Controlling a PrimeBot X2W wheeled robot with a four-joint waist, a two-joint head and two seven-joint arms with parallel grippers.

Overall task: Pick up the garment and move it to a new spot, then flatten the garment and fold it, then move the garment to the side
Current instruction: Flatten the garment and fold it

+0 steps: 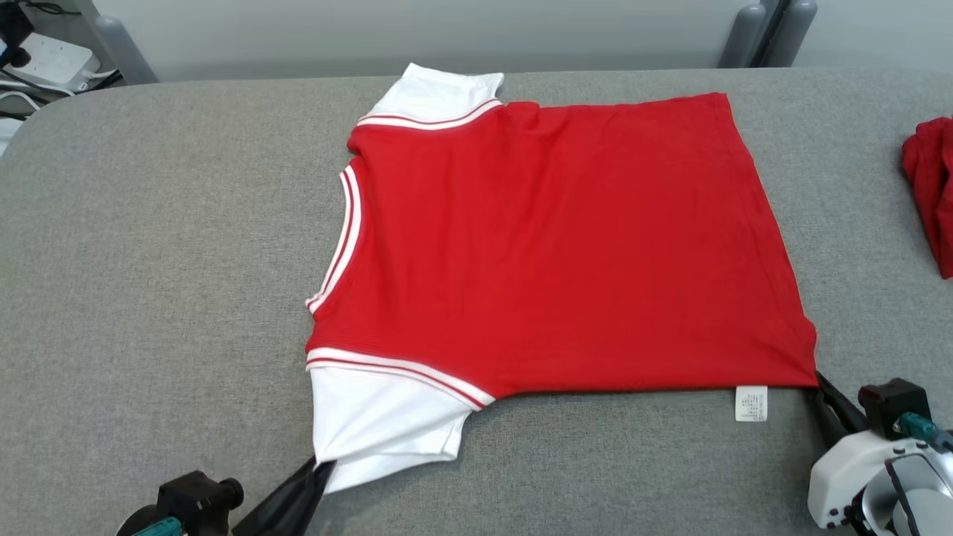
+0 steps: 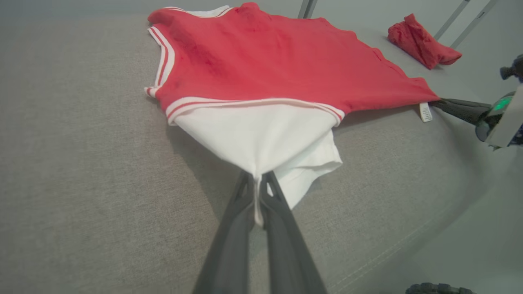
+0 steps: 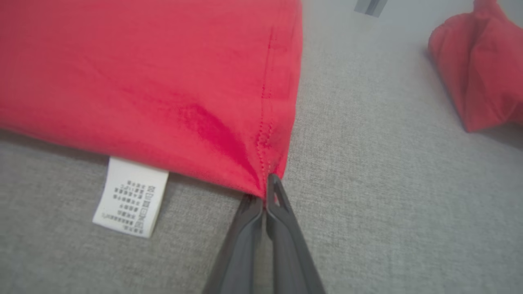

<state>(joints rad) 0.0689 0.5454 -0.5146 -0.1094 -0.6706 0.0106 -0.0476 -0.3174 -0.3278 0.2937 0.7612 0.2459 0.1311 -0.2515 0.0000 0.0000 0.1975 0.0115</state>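
The garment (image 1: 551, 246) is a red shirt with white sleeves and striped trim, spread flat on the grey table (image 1: 149, 260), collar toward the left. My left gripper (image 1: 319, 467) is shut on the tip of the near white sleeve (image 2: 261, 139), the cloth pinched between its dark fingers (image 2: 241, 220). My right gripper (image 1: 819, 381) is shut on the near hem corner (image 3: 265, 183) of the red body. A white care label (image 3: 130, 198) pokes out beside that corner. The garment's near edge is pulled taut between both grippers.
A second red cloth (image 1: 931, 186) lies bunched at the table's right edge, also in the left wrist view (image 2: 423, 41) and right wrist view (image 3: 478, 69). Metal legs (image 1: 767, 30) stand behind the table. Bare grey surface spreads to the left and front.
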